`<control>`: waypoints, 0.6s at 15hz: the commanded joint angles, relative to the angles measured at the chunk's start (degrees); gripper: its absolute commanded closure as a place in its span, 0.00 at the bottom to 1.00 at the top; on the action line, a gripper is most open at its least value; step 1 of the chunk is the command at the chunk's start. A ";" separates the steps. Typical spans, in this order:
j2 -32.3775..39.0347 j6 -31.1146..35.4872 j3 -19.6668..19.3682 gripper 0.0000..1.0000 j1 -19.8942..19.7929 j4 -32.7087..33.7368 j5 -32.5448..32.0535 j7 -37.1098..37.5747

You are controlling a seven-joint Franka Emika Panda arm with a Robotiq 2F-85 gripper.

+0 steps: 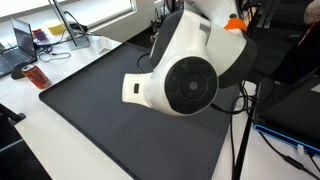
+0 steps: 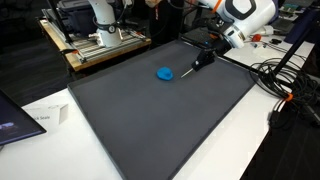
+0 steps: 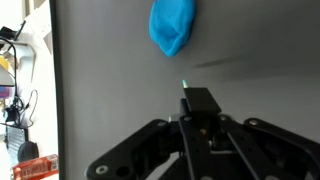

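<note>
A black mat [image 2: 170, 120] fills the centre in both exterior views. A laptop [image 1: 20, 42] and a red can [image 1: 37, 77] sit upper left. Cables [image 2: 285, 85] trail at right, and paper [image 2: 45, 118] lies at left.

Counted: one blue cloth lump [image 2: 165, 72] on one dark mat [image 2: 150, 130], far centre. One gripper [image 2: 204, 60], with one slim item in it, apparently a pale rod [image 2: 192, 68]. One white robot arm [image 2: 100, 18], its base far left.
</note>
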 commanded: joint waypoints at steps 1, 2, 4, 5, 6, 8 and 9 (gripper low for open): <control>-0.89 2.25 1.55 0.97 -3.16 1.28 2.37 -1.58; -1.02 2.97 1.93 0.97 -3.92 1.37 2.80 -2.20; -1.21 3.91 3.07 0.97 -5.68 1.76 4.23 -3.26; -1.53 4.20 4.04 0.97 -6.83 1.66 5.46 -4.29; -1.88 4.22 4.89 0.97 -7.82 1.44 6.62 -5.17; -2.57 4.09 6.33 0.97 -9.82 1.03 8.84 -6.46; -2.84 4.21 6.87 0.97 -10.75 0.88 9.77 -7.05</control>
